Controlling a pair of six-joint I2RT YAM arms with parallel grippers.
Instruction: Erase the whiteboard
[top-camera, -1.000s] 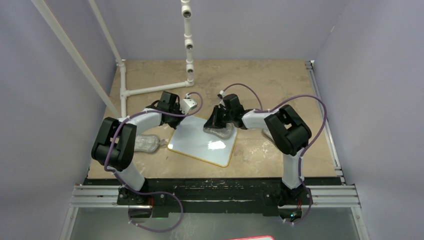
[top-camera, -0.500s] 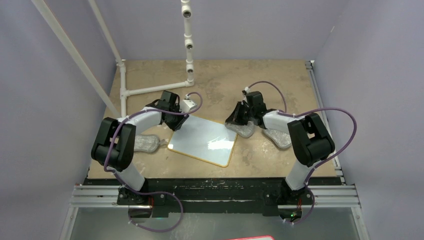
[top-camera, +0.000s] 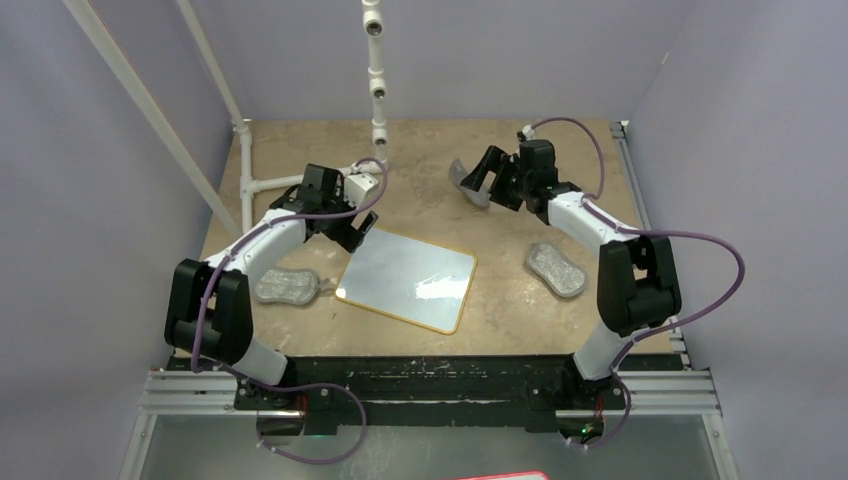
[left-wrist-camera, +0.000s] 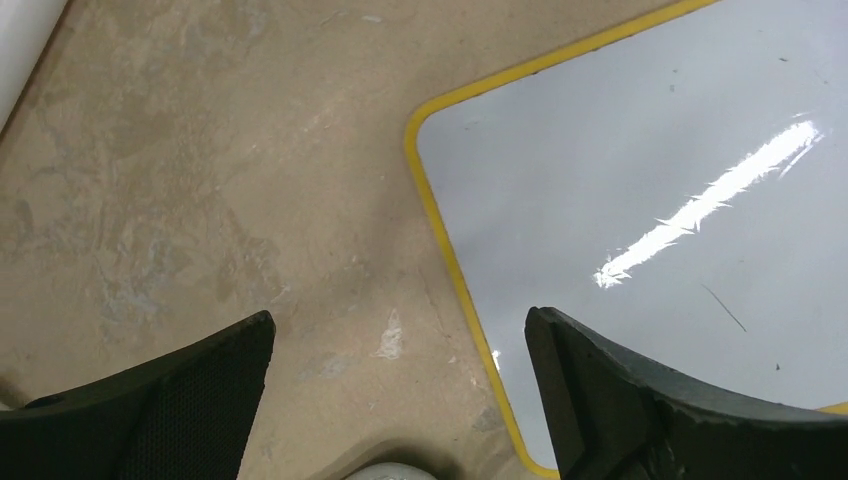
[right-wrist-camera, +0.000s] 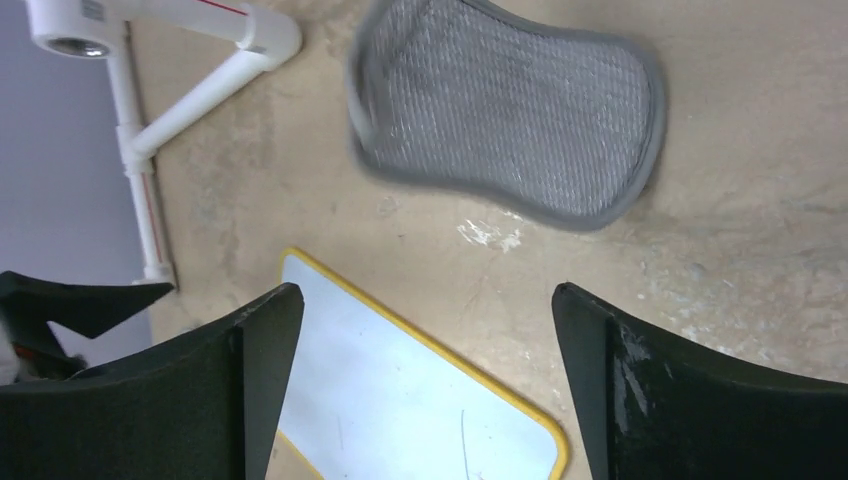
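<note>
No word, number or brand can be read in any view. The whiteboard (top-camera: 405, 277) shows a plain surface. The white pipe (right-wrist-camera: 160, 12) beyond the whiteboard's far edge carries a small grey mark and a thin red line, both too small to read.

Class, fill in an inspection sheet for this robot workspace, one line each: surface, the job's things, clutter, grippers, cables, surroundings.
Surface: tan mottled tabletop, scuffed in patches.
Job's things: whiteboard lies flat and skewed, yellow rim; no red marks seen, only glare; far grey pad, for wiping, beyond the board.
Clutter: two grey pads: left pad beside the board, right pad on its other side.
Grippers: left gripper open, empty, over the board's far left corner; right gripper open, far pad just past its fingertips, not gripped.
Cables: purple cables loop off both arms; none lies on the board.
Surroundings: white pipe frame at the back; lavender walls.
</note>
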